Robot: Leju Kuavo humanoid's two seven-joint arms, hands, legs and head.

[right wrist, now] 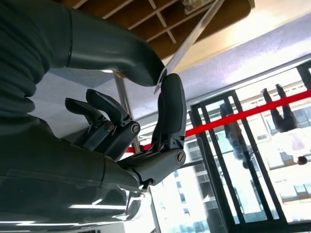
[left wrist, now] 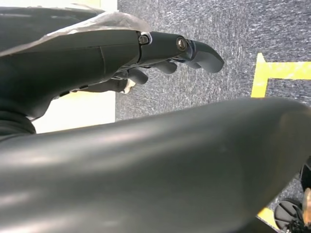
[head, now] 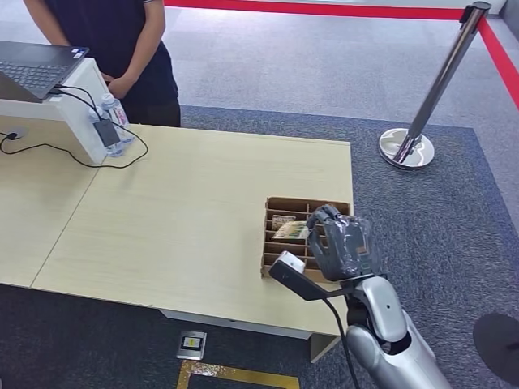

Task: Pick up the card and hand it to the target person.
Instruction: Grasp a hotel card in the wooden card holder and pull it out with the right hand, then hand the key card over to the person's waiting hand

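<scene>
While my right hand (head: 340, 241) hovers over the brown cardboard divider box (head: 278, 209) at the near right corner of the pale wooden table (head: 183, 211), I see its thumb and a dark fingertip (right wrist: 172, 104) pinching a thin printed card (right wrist: 190, 39), edge-on, just above the compartments. My left hand (left wrist: 121, 58) hangs over grey carpet, its fingers stretched out and holding nothing. A person in dark clothes (head: 131, 44) stands behind the table's far side beside an open laptop (head: 33, 66).

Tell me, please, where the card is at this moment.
In the right wrist view the card is pinched between the thumb and a finger of the right hand, just over the brown divided box near the table's right end.
</scene>
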